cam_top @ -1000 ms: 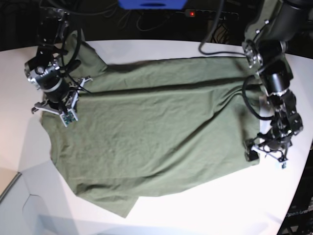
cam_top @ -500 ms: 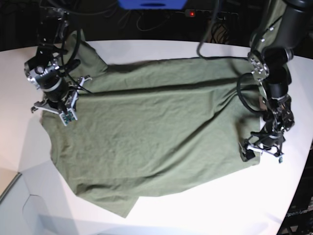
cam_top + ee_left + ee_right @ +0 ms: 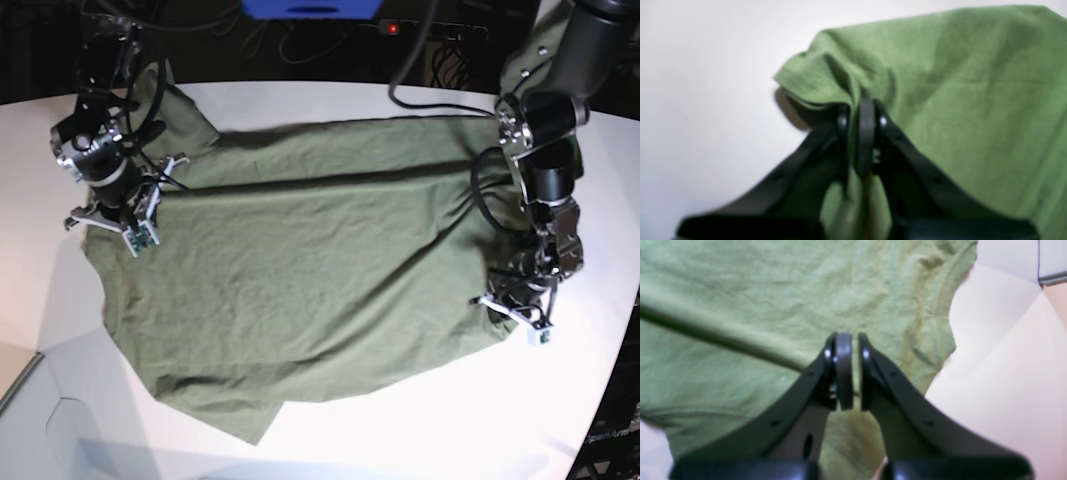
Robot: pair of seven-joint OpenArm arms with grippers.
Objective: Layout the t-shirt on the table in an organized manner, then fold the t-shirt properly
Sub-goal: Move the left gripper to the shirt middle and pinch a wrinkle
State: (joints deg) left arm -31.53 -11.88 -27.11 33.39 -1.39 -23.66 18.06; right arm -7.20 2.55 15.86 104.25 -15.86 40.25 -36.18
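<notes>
On the table (image 3: 330, 440), the t-shirt (image 3: 310, 270) shows no readable writing. Left gripper (image 3: 860, 133) is clamped on its edge; right gripper (image 3: 848, 370) holds nothing.

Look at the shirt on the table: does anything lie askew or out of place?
Yes. The shirt lies crooked on the table, with a long crease across its upper part and a corner doubled under at the near edge. One sleeve trails off the far edge by the right gripper.

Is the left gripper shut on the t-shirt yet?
Yes, shut. The left gripper has its pads together with a corner of the t-shirt pinched between them, lifted slightly off the table.
</notes>
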